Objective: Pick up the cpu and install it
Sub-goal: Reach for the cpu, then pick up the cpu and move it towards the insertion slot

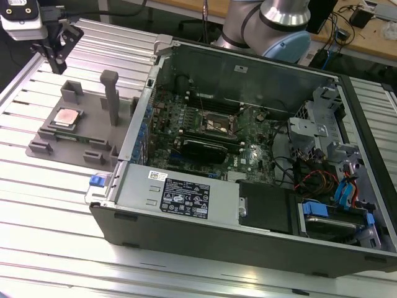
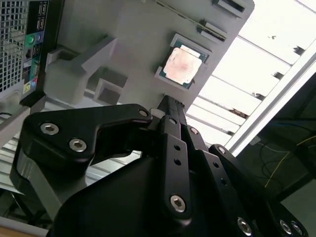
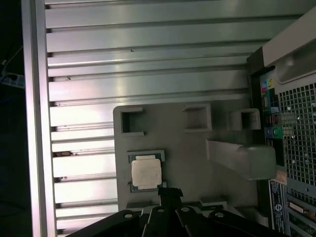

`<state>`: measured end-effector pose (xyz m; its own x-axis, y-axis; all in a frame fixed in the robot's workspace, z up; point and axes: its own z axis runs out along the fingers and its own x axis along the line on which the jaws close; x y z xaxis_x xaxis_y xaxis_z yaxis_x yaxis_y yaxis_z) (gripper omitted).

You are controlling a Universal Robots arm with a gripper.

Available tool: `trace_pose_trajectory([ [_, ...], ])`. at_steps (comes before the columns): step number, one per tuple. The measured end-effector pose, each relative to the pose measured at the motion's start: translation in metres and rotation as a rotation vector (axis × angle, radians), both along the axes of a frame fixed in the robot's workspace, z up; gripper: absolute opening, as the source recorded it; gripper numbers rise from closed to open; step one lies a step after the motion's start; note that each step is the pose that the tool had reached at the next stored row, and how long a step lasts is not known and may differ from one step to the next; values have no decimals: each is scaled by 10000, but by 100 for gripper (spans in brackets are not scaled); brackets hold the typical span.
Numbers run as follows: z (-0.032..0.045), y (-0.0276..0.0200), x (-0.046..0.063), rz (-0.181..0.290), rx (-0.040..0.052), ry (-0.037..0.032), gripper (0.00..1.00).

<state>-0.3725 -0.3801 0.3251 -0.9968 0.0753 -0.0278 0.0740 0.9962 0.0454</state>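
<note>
Ribbed aluminium table point(image 1: 43, 205) is stretching under everything, carrying an open computer case point(image 1: 186, 202) and, on the exterior view's left of it, a grey plastic fixture point(image 1: 93, 141) with an upright post point(image 1: 110, 96). The cpu point(image 1: 66, 117) is lying flat in a shallow square seat on that fixture, its pinkish metal plate facing up, with the post standing between it and the case.

I am hanging my gripper point(image 1: 60, 66) in the air above the fixture's far corner, well clear of the chip and touching nothing. My fingers point(image 2: 170, 111) are pressing together into one narrow black tip, and nothing is sitting between them.

In both wrist views that tip is pointing toward the cpu point(image 2: 181, 66), whose green rim is showing around the plate. In the first wrist view my gripper point(image 3: 170, 191) is appearing just beside one edge of the cpu point(image 3: 146, 173). Inside the case, the motherboard socket point(image 1: 218, 124) is sitting bare.
</note>
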Motion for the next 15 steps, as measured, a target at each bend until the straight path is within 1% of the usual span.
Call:
trace_pose_trajectory([
  [2,-59,-18,-49,1,0,0,11],
  [5,-100,-38,-76,0,0,1,11],
  [7,-136,-64,-90,0,1,-1,11],
  [15,-140,-65,-90,0,0,0,11],
])
